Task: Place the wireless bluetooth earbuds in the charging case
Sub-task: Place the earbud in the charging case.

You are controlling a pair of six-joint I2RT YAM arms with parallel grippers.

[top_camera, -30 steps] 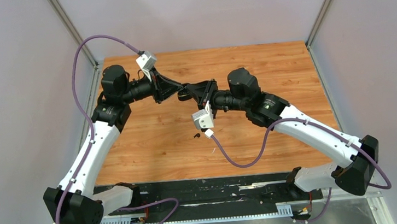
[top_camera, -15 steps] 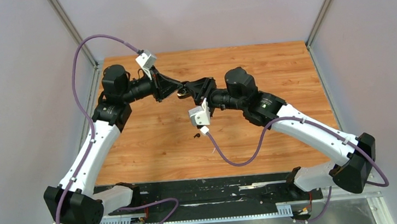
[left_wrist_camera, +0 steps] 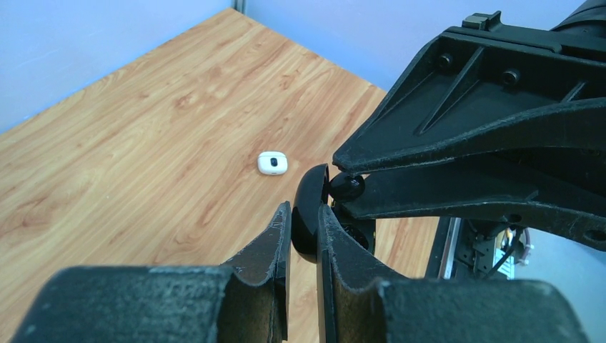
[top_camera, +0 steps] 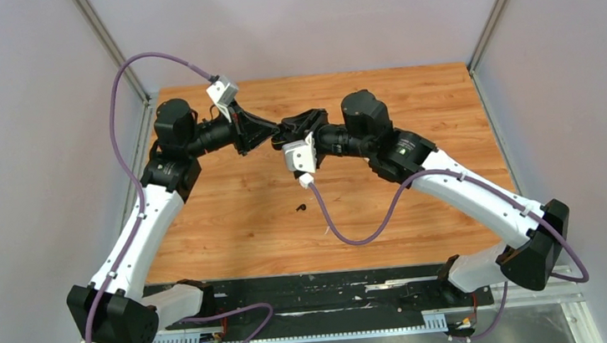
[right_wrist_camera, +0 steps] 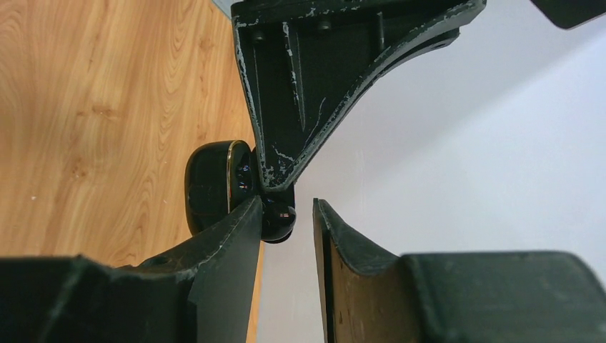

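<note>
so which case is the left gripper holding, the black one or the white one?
The black case, pinched edge-on in the left gripper. The white case lies loose on the table beyond it, with no gripper touching it.

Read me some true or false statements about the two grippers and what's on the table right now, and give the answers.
The left gripper is clamped on a black case. True.
The right gripper has its fingers pressed shut. False: a gap shows between them.
A small white object lies on the wooden table. True.
The two grippers sit at opposite table edges. False: they meet tip to tip above the table.
</note>
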